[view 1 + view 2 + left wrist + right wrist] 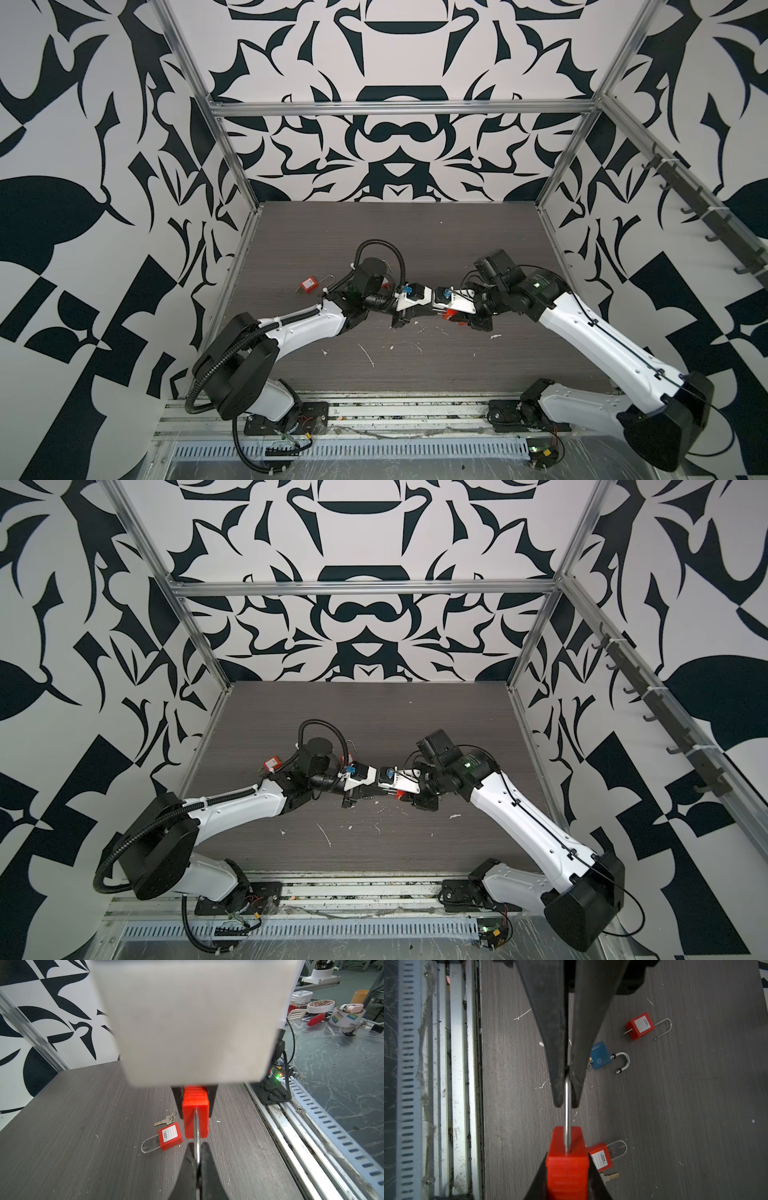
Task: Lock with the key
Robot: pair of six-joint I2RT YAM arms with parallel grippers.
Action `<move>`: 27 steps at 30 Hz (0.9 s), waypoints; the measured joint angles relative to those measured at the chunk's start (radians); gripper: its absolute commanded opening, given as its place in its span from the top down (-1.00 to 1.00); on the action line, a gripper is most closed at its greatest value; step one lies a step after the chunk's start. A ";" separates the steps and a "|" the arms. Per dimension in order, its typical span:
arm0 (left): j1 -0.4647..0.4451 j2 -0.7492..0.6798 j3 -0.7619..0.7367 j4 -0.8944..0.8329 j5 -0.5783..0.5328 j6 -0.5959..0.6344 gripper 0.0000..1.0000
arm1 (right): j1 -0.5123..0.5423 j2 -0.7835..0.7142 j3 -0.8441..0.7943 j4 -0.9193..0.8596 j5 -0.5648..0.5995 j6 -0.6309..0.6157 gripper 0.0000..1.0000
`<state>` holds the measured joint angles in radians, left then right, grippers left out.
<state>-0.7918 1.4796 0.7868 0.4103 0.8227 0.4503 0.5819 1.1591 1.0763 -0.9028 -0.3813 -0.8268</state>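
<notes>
— Where is the lock?

— Held off the dark grey wood-grain tabletop [415, 232], near its centre, between the two claws. It is a red padlock [190, 1124] with a blocky plastic body and a thin steel shackle [566, 1118]. In both top views the arms reach it from 8 o'clock and 4 o'clock and meet tip to tip.

— And the claws?

— The left gripper [197, 1146] is pinched fully together on the shackle, with only the steel wire between its black tips. The right gripper [568, 1156] stands a little way apart, its fingers pressed against both flat sides of the red body.

— The key?

— A small silver metal key [164, 1121] on a ring lies flat on the table, on the 12 o'clock side of the held lock. It is just beside a second red padlock [170, 1136] that carries a white label. Whether the two touch is hard to tell, and the top views hide both under the grippers.

— Anything else down there?

— A blue square padlock [600, 1056], its chrome shackle swung open, lies toward 10 o'clock from the held lock. A third red padlock [308, 286] lies at 9 o'clock, beyond the left arm's wrist.
</notes>
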 measured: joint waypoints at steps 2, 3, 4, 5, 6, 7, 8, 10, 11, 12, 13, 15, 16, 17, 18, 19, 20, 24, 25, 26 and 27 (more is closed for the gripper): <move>0.002 0.008 -0.008 0.024 0.002 -0.014 1.00 | -0.001 0.004 0.000 0.003 -0.003 0.001 0.53; 0.003 0.011 -0.014 0.043 0.005 -0.025 1.00 | -0.002 0.005 0.000 0.005 -0.005 0.004 0.53; 0.005 0.017 -0.021 0.064 0.008 -0.037 1.00 | -0.003 0.005 -0.004 0.010 -0.005 0.009 0.53; 0.007 0.021 -0.025 0.082 0.011 -0.046 1.00 | -0.004 0.005 -0.008 0.016 -0.007 0.012 0.52; 0.011 0.028 -0.027 0.097 0.016 -0.056 1.00 | -0.005 0.004 -0.014 0.027 -0.008 0.016 0.52; 0.015 0.035 -0.027 0.106 0.021 -0.063 1.00 | -0.006 0.003 -0.022 0.040 -0.008 0.021 0.52; 0.018 0.042 -0.027 0.114 0.027 -0.067 1.00 | -0.008 0.002 -0.027 0.050 -0.008 0.024 0.52; 0.023 0.057 -0.027 0.135 0.036 -0.076 1.00 | -0.011 -0.002 -0.038 0.063 -0.008 0.035 0.48; 0.024 0.064 -0.027 0.145 0.040 -0.080 1.00 | -0.011 -0.002 -0.040 0.066 -0.008 0.039 0.46; 0.025 0.069 -0.027 0.154 0.044 -0.085 1.00 | -0.012 -0.003 -0.040 0.067 -0.006 0.040 0.41; 0.027 0.074 -0.027 0.163 0.047 -0.091 1.00 | -0.013 -0.005 -0.042 0.084 -0.017 0.045 0.31; 0.026 0.082 -0.027 0.185 0.047 -0.104 1.00 | -0.003 -0.016 -0.042 0.147 -0.035 0.047 0.10; 0.028 0.082 -0.028 0.194 0.051 -0.109 1.00 | 0.000 -0.030 -0.043 0.164 -0.033 0.051 0.00; 0.031 0.081 -0.028 0.200 0.050 -0.113 1.00 | 0.002 -0.043 -0.044 0.180 -0.030 0.045 -0.06; 0.034 0.081 -0.028 0.206 0.050 -0.116 1.00 | 0.002 -0.061 -0.044 0.198 -0.025 0.045 -0.10; 0.038 0.081 -0.029 0.206 0.051 -0.118 1.00 | 0.002 -0.077 -0.044 0.206 -0.019 0.041 -0.13; 0.042 0.081 -0.029 0.208 0.051 -0.121 1.00 | 0.002 -0.092 -0.043 0.205 -0.012 0.039 -0.14; 0.064 0.077 -0.035 0.222 0.058 -0.137 1.00 | 0.002 -0.130 -0.039 0.168 0.023 0.037 -0.15; 0.069 0.076 -0.035 0.222 0.058 -0.138 1.00 | 0.002 -0.142 -0.039 0.154 0.033 0.039 -0.15; 0.072 0.074 -0.035 0.222 0.059 -0.139 1.00 | 0.002 -0.154 -0.039 0.142 0.041 0.040 -0.15; 0.074 0.072 -0.035 0.221 0.061 -0.139 1.00 | 0.002 -0.168 -0.035 0.126 0.050 0.042 -0.15</move>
<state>-0.7177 1.5513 0.7521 0.6315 0.8841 0.3111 0.5842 0.9913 1.0416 -0.7769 -0.3313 -0.7845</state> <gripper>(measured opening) 0.062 0.577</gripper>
